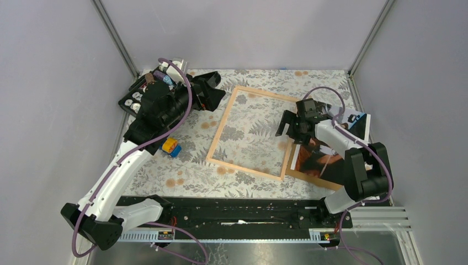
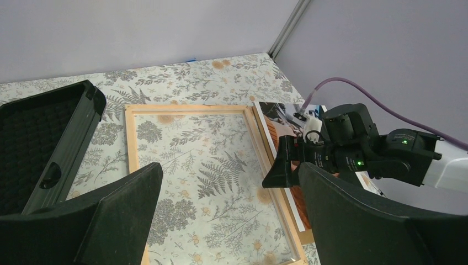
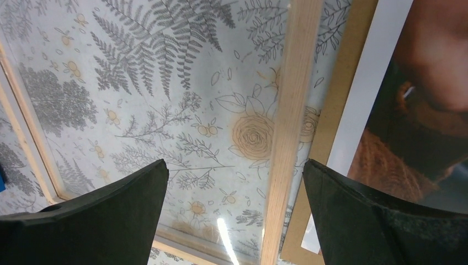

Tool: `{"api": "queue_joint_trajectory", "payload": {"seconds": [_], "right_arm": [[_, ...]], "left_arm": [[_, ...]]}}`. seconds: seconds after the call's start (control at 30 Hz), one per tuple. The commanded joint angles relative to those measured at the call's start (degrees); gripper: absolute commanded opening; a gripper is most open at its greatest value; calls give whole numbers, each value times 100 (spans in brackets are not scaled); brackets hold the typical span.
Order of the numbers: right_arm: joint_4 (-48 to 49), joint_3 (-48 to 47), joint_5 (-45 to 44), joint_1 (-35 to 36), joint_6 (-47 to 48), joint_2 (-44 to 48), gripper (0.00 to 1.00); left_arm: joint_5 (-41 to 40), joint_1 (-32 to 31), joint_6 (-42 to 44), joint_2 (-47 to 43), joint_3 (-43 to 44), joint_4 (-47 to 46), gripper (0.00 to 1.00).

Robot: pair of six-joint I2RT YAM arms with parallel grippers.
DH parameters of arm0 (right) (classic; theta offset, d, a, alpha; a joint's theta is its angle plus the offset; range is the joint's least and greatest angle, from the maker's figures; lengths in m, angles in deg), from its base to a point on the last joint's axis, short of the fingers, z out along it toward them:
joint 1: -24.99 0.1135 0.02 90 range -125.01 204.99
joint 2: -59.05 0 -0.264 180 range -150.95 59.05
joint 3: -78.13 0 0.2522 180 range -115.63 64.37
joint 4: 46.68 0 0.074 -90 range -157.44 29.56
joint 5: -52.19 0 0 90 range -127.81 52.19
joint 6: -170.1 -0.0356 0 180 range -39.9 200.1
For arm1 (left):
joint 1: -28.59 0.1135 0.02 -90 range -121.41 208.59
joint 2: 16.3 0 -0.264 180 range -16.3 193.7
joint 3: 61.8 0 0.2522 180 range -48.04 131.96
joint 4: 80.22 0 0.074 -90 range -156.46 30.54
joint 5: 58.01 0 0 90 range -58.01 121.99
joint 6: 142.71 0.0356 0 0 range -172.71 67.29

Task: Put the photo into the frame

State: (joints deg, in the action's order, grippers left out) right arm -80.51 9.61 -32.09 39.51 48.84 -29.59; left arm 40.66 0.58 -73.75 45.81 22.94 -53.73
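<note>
Since thin and glossy, treat photo (image 1: 310, 160) as light, floppy, slick and easily creased. Lies flat on board (image 3: 334, 110), just right of frame (image 1: 222, 125). Best pinched at white left margin. Right pincer (image 3: 234, 165) apart, hovering over frame's right rail; left pincer (image 2: 230, 168) apart too, far left. Open worktop (image 1: 193, 176) near left; wall close on right.

A frame (image 1: 221, 130), a board (image 3: 331, 110), a black case (image 2: 77, 138) and a small toy (image 1: 170, 147) are carried by the fern-patterned counter (image 1: 193, 179).
</note>
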Motion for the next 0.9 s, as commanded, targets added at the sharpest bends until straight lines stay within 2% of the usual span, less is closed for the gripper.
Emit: {"api": "queue_joint_trajectory", "payload": {"seconds": [0.0,0.4,0.6,0.77,0.87], "right_arm": [[-120,85,149,-2,159,250,100],[800,860,1124,586,-229,238,98],[988,1209,1081,602,-258,183,98],[990,1108,1257,636,-287,64,97],[760,934,1084,636,-203,390,97]], "left_arm": [[90,15,-32,25,-5,-333,99],[108,7,-45,38,-6,-333,99],[107,-6,-50,30,-2,-332,99],[74,-37,-17,30,-12,-330,99],[31,-51,3,12,-11,-332,99]]}}
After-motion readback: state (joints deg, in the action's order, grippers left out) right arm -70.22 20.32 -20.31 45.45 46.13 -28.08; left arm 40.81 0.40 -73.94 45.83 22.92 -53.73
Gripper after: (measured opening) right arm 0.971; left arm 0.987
